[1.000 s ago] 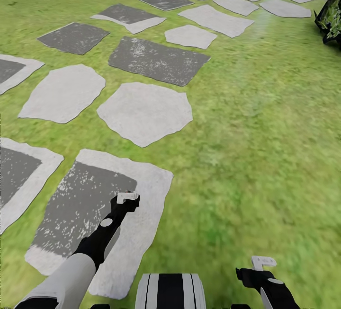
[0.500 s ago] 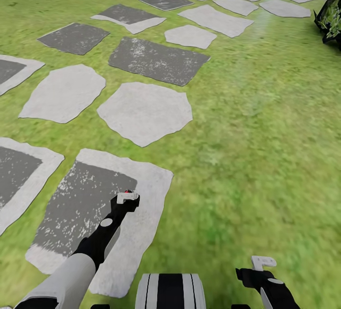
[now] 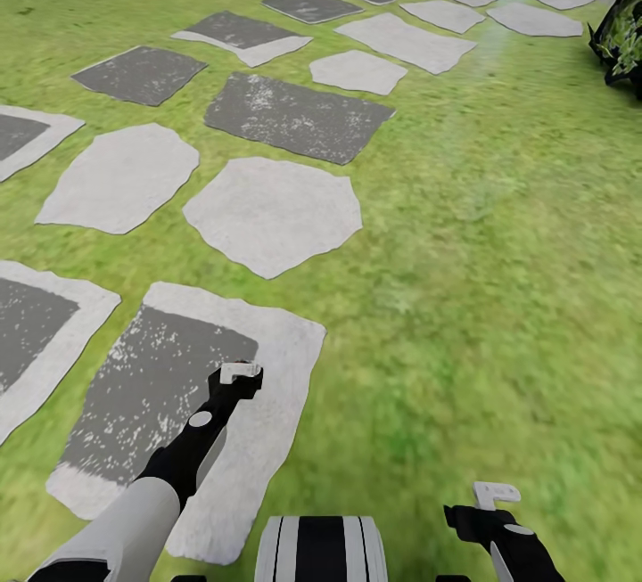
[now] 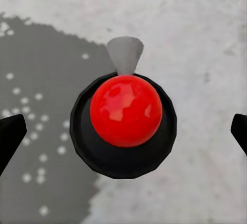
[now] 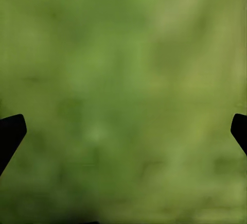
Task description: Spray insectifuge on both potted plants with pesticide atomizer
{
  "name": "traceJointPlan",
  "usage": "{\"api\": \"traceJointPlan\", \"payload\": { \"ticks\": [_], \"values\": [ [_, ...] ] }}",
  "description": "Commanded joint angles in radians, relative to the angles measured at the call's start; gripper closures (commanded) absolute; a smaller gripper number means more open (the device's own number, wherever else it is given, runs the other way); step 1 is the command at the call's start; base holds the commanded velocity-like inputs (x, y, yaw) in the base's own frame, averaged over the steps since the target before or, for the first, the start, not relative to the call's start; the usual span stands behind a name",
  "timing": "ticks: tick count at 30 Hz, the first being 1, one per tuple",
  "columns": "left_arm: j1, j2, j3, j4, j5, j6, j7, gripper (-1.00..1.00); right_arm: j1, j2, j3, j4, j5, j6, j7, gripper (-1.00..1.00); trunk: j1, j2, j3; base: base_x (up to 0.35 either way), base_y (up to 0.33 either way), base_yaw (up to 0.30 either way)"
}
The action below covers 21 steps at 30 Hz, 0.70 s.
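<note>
The pesticide atomizer (image 4: 126,118) appears end-on in the left wrist view: a black round nozzle head with a shiny red dot and a grey spout. It sits centred between the two fingertips of my left gripper (image 4: 123,136), which stand wide apart at the frame's edges and clear of the head, so the gripper is open. In the head view my left gripper (image 3: 239,375) hangs over a grey-and-white stepping stone (image 3: 160,386) and hides the atomizer. My right gripper (image 3: 495,495) is low at the right over the lawn, open and empty (image 5: 123,131). The potted plants are out of view.
Several flat stepping stones (image 3: 272,212) run across the garden lawn (image 3: 499,252) toward the far right. A dark leafy plant (image 3: 624,29) sits at the right edge. My white-and-black trunk (image 3: 321,548) shows at the bottom.
The head view has shifted very slightly. A red speck that peeked above the left gripper half a second ago is now hidden. Both arms hold their places.
</note>
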Motion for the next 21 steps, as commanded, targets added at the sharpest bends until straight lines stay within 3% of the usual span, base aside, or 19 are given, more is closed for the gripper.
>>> {"api": "traceJointPlan", "payload": {
  "ticks": [1,21],
  "values": [
    [0.0,0.0,0.001,0.001,-0.006,-0.003,-0.001,-1.0,0.0,0.0,0.0,-0.002,0.0,0.006,0.0,-1.0,0.0,0.0,0.0,0.0,0.0,0.0],
    [0.0,0.0,0.002,0.001,-0.006,-0.003,0.0,-1.0,0.0,0.0,0.0,-0.002,0.0,0.006,0.001,-1.0,0.0,0.0,0.008,0.0,0.0,0.0]
  ]
}}
